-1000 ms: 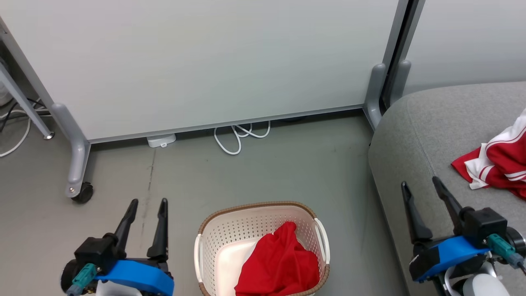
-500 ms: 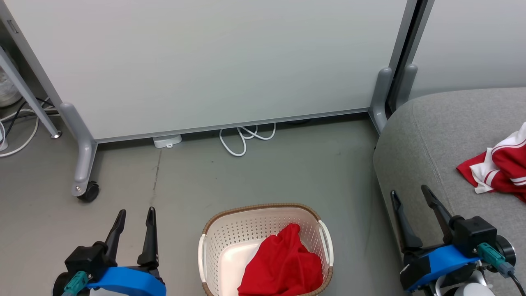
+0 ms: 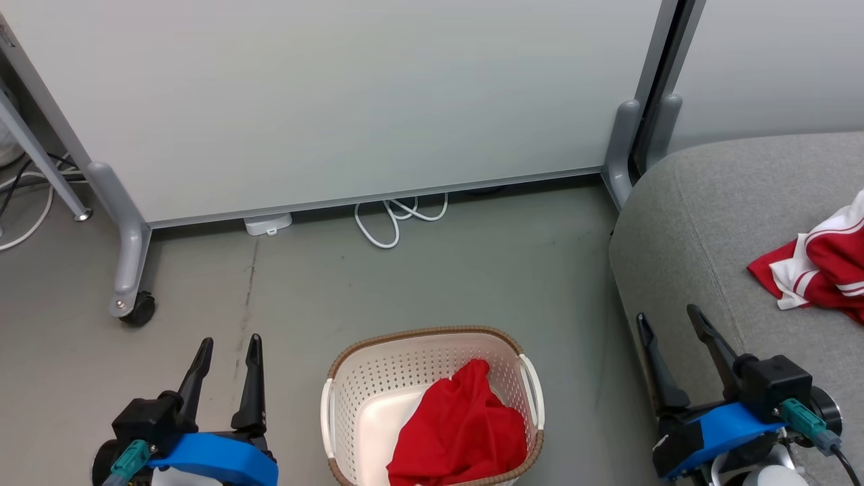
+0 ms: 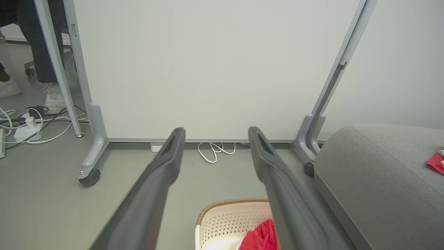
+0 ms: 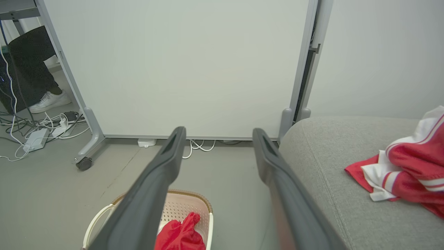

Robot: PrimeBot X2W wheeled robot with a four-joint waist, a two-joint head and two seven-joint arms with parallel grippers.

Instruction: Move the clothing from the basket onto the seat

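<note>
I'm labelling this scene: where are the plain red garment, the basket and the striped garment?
plain red garment (image 3: 459,432), head view, middle of the crumpled fabric.
basket (image 3: 425,331), head view, far brown rim.
striped garment (image 3: 829,260), head view, red fold beside the white panel.

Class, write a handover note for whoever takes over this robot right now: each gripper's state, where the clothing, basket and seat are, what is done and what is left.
Left gripper: open, empty, over the floor left of the basket.
Right gripper: open, empty, at the edge of the seat.
Done: the red-and-white garment lies on the seat.
Left: the plain red garment is in the basket, on the floor beside the seat; lift it out and lay it on the seat.
</note>
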